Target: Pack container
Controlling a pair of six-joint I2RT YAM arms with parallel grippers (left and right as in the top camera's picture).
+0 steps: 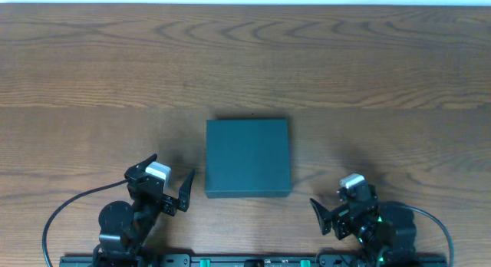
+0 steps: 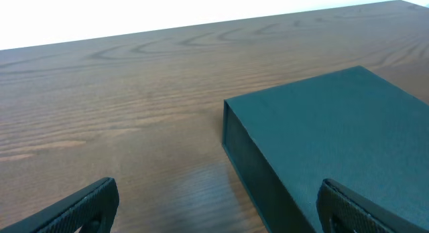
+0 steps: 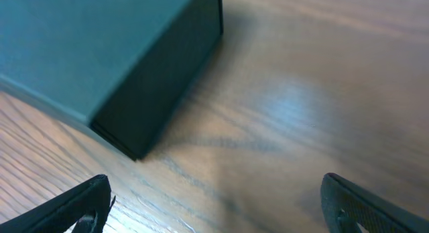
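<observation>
The container point(image 1: 248, 158) is a dark teal rectangular box lying flat on the wooden table, its lid shut. It also shows in the left wrist view point(image 2: 328, 146) and the right wrist view point(image 3: 100, 52). My left gripper point(image 1: 167, 182) is open and empty, just left of the box's near left corner; in its wrist view point(image 2: 218, 206) one finger overlaps the box top. My right gripper point(image 1: 337, 209) is open and empty, right of and nearer than the box; in its wrist view point(image 3: 214, 206) only bare table lies between the fingers. No snack packets are in view.
The wooden table point(image 1: 245, 60) stretches behind and beside the box. Its far edge runs along the top of the overhead view. Cables and arm bases point(image 1: 123, 229) sit along the near edge.
</observation>
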